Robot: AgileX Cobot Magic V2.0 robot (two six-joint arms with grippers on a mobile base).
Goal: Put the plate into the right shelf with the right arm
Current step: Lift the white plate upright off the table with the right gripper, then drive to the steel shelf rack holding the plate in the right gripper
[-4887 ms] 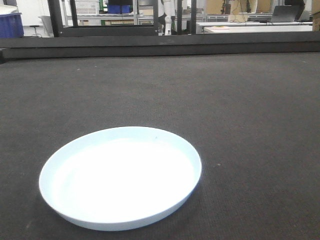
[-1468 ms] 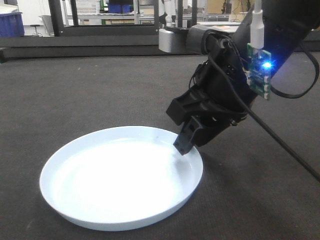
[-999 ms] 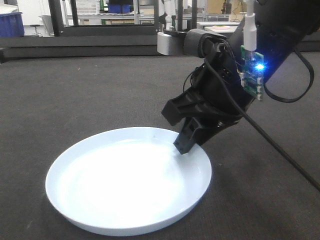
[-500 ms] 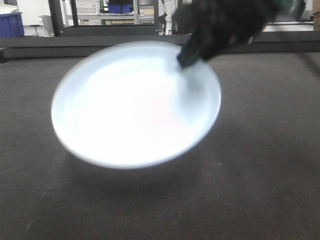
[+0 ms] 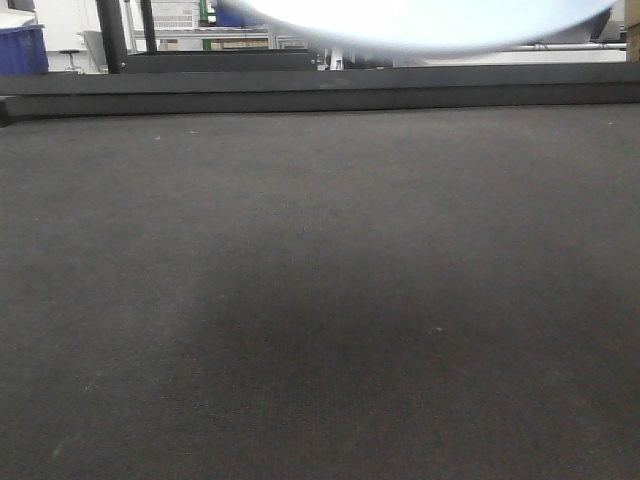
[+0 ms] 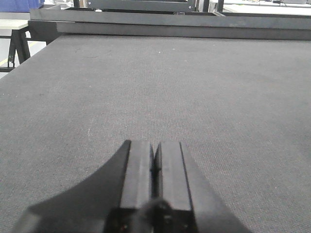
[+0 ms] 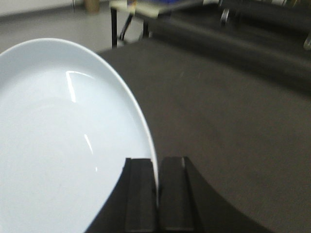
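Grasp and lift look done, carry and placing left: plate [image 5: 420, 20] hangs well above the tabletop [image 5: 320, 300], its rim pinched in the right claw [image 7: 157, 194], left claw [image 6: 153, 170] pressed together, idle; right shelf not in sight.

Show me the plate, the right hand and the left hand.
plate [image 7: 63, 145]: right wrist view, white inner surface.
right hand [image 7: 157, 161]: right wrist view, between its fingertips, at the plate's rim.
left hand [image 6: 154, 145]: left wrist view, between its closed fingertips.
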